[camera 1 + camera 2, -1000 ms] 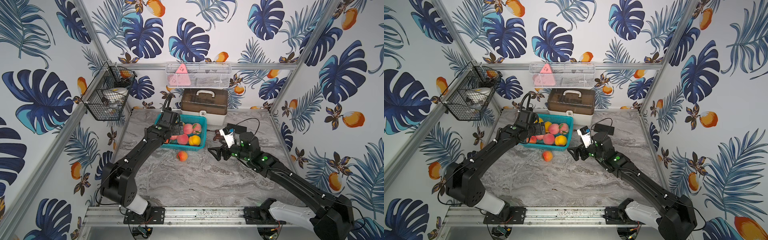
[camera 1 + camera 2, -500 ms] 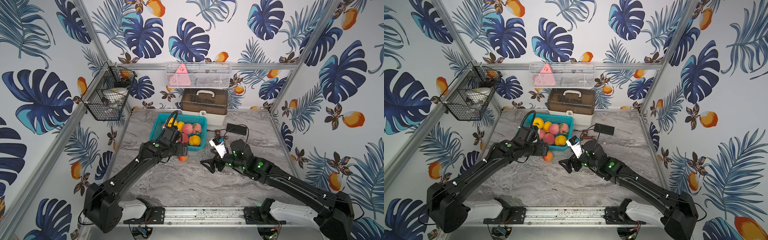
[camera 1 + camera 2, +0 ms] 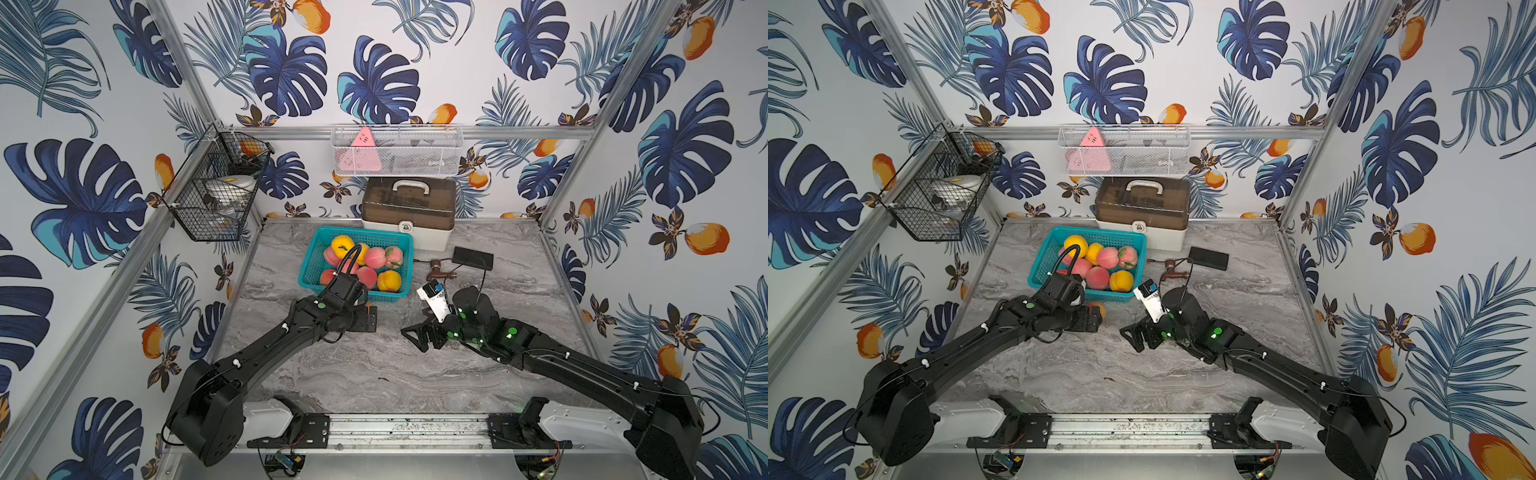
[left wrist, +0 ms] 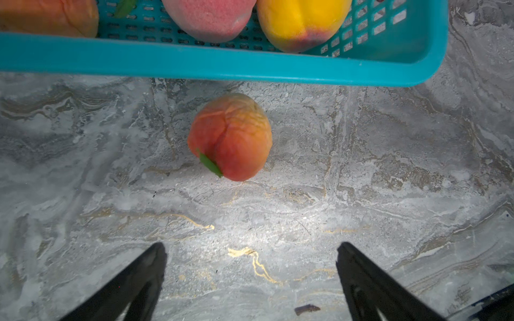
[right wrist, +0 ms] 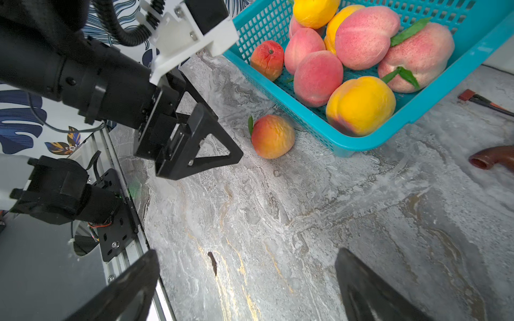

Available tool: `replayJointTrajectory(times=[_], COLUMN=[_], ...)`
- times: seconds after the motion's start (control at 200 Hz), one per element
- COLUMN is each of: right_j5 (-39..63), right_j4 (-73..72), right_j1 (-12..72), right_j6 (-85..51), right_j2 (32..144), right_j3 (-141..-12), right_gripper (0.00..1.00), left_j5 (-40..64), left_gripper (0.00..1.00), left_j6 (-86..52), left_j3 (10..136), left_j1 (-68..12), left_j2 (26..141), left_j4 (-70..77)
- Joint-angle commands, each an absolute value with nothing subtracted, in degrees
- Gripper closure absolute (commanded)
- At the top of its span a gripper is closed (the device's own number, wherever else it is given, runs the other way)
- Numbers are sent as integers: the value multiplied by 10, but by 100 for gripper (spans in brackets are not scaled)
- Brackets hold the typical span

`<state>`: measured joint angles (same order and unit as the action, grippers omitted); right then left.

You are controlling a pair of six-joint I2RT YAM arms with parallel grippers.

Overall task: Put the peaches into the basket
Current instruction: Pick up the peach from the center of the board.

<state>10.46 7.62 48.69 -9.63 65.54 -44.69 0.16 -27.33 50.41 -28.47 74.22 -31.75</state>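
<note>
Top views: the teal lattice-walled basket (image 3: 311, 262) stands at the back of the grey marbled surface (image 3: 374, 374) and holds a heap of matte pink and yellow peaches (image 3: 375, 257). The left gripper (image 3: 369, 321) hangs low just before the basket's front rim. The right gripper (image 3: 415, 337) is apart from it, jaws spread, empty.

Left wrist: black tapered fingers wide apart. One wrinkled orange-red loose peach (image 4: 230, 137) with a green leaf lies on the surface beside the smooth flared rim.

Right wrist: that peach lies between basket and left gripper, clear of the fingers.
</note>
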Motion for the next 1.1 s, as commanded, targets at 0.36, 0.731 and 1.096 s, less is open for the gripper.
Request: replayJointTrajectory(times=[0.36,0.731,1.096], right_j5=[105,96,99], right_j4=[40,40,40], right_j1=[488,487,480], right_j6=[-99,-98,-91], right_j2=[691,682,677], right_j3=[-450,-445,-442], right_gripper=[0,0,0], left_j5=[-20,-53,-72], left_gripper=[1,1,1], left_j6=[-276,-269,-272], left_j3=[485,440,427], left_j1=[-285,-285,-285], left_j2=[786,793,826], left_j4=[-230,-129,-70])
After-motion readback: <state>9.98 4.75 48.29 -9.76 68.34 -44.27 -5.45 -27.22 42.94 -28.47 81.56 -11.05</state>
